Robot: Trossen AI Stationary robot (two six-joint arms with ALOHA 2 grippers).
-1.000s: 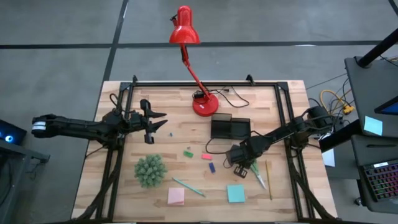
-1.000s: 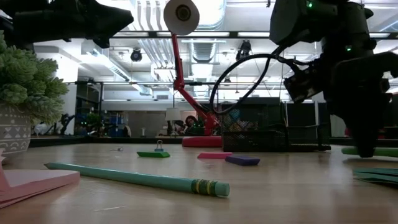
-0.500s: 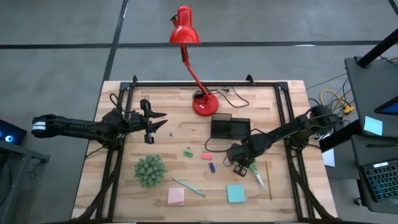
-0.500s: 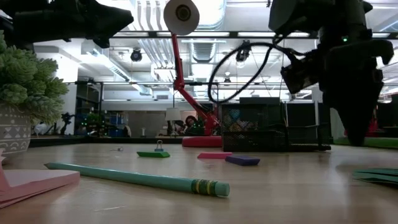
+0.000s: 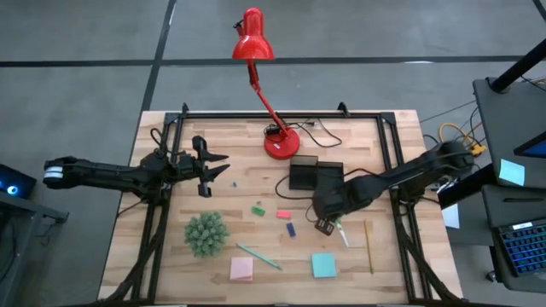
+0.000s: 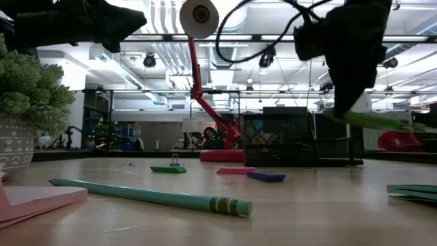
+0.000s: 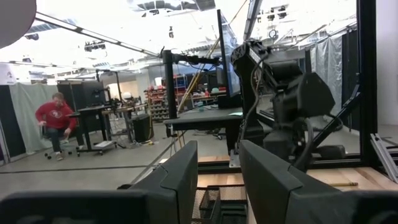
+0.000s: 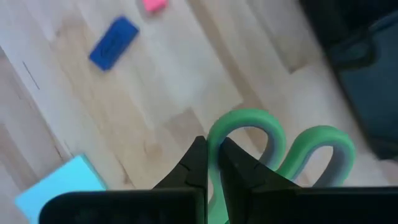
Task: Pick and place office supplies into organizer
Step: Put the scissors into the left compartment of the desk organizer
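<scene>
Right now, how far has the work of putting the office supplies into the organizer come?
Nothing shows inside the organizer yet. In hand: the right gripper is shut on the green scissors, held above the table beside the organizer. Left on the table: teal pen, pencil, pink pad, light-blue pad and several small pieces. The left gripper waits open at the far left.

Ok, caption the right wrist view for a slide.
Right hand shut on the green-handled scissors, lifted above the wooden table near a blue piece.
</scene>
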